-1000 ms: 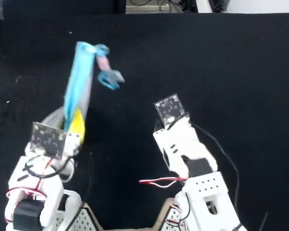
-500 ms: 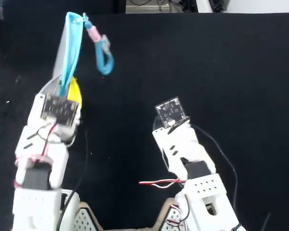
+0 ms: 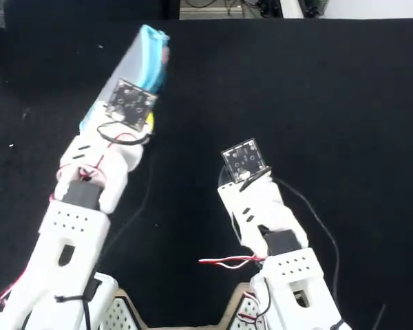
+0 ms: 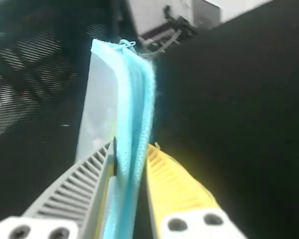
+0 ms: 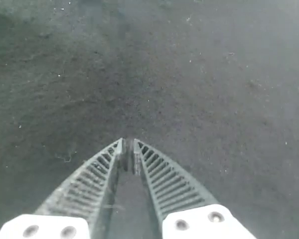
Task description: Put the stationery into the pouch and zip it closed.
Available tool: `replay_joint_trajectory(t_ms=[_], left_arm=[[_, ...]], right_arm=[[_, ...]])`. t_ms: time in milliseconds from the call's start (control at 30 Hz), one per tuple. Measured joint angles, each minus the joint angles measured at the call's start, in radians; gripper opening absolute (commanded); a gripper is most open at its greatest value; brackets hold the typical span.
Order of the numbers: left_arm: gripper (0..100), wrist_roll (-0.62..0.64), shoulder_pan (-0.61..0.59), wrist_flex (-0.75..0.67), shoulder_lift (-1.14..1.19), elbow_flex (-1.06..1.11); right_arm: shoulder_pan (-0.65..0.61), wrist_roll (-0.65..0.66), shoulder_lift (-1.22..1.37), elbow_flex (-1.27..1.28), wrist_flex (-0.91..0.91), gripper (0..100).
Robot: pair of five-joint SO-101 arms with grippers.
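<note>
Near: my right hand (image 5: 128,148), fingers pressed together, sits just above the black table (image 3: 330,103). Farther out: my left hand (image 4: 130,148) pinches the blue pouch (image 4: 134,94) edge-on, and the pouch juts past my fingers toward the table's far edge.

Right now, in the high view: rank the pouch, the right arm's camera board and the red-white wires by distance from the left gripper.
From the left gripper:
1. pouch, clamped in it, at the table's far left.
2. camera board on the right arm, mid-table.
3. red-white wires, by the right arm's base.
</note>
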Motion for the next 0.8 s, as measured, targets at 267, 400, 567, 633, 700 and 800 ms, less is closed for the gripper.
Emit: replay_joint_trajectory(t_ms=[267,400,567,633,700,800], left_arm=[[20,0.186,0.083,0.009,0.054,0.006],[20,0.336,0.08,0.011,0.063,0.017],[20,0.371,0.095,0.011,0.063,0.031],[20,0.371,0.1,0.023,0.063,0.031],[20,0.371,0.109,0.071,0.06,0.026],[20,0.371,0.117,0.146,0.031,0.021]], right_arm=[[0.0,0.0,0.0,0.0,0.0,1.5],[0.0,0.0,0.0,0.0,0.0,1.5],[0.0,0.0,0.0,0.0,0.0,1.5],[0.0,0.0,0.0,0.0,0.0,1.5],[0.0,0.0,0.0,0.0,0.0,1.5],[0.0,0.0,0.0,0.0,0.0,1.5]])
